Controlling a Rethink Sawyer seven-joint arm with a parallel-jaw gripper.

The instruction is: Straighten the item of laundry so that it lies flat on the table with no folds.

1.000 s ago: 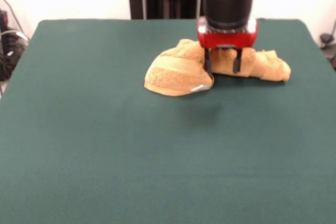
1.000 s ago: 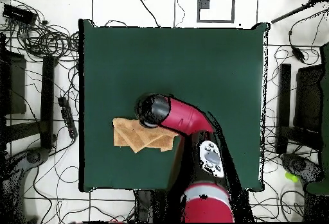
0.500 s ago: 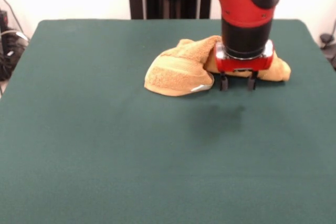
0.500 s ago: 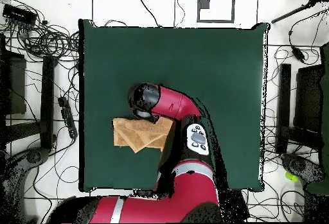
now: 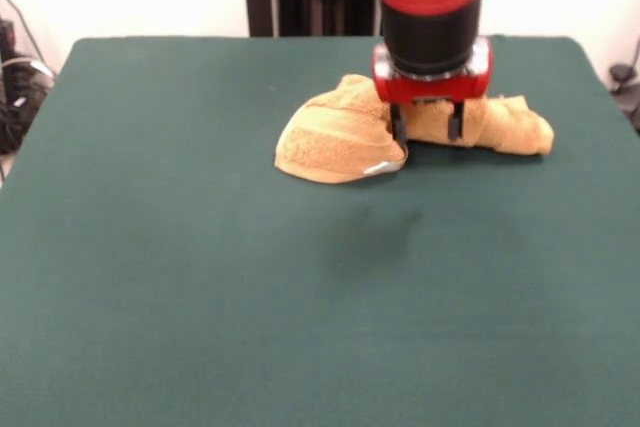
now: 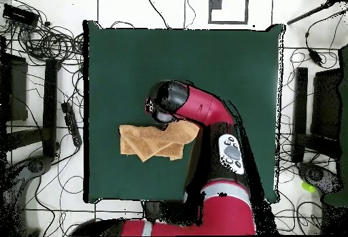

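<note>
1. Desk: green cloth, bare across the near half.
2. Towel: golden-orange, crumpled and folded, lying toward the far side right of centre; small white label at its near edge.
3. Claw: fingers apart, holding nothing, tips in the air, clear of the towel.

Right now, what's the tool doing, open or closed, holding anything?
Tool: open, holding nothing, fingers apart just above the crumpled towel.
</note>
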